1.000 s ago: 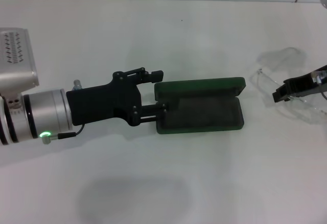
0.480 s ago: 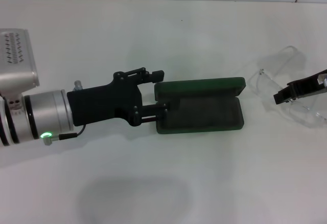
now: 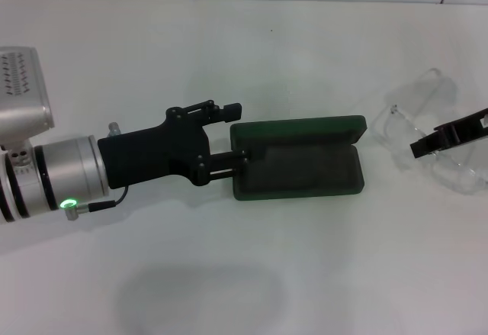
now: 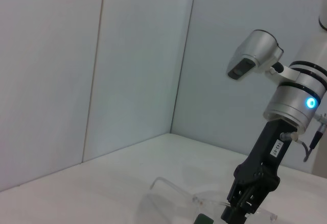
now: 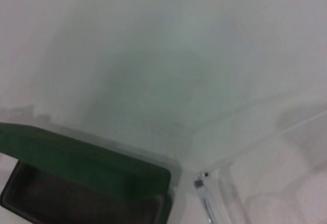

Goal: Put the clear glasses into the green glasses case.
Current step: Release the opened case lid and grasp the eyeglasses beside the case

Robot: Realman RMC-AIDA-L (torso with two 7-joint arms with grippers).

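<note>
We see a white table (image 3: 229,274) from above. The green glasses case (image 3: 299,158) lies open near its middle, lid folded back toward the far side, dark lining showing. Our left gripper (image 3: 238,135) reaches in from the left; its fingers (image 3: 229,111) are spread apart, one beside the lid's corner and one above the tray's left end. To the right of the case, apart from it, are the clear glasses (image 3: 427,133). Our right gripper (image 3: 423,148) comes in from the right edge and sits over their frame; its fingers are closed on the glasses.
</note>
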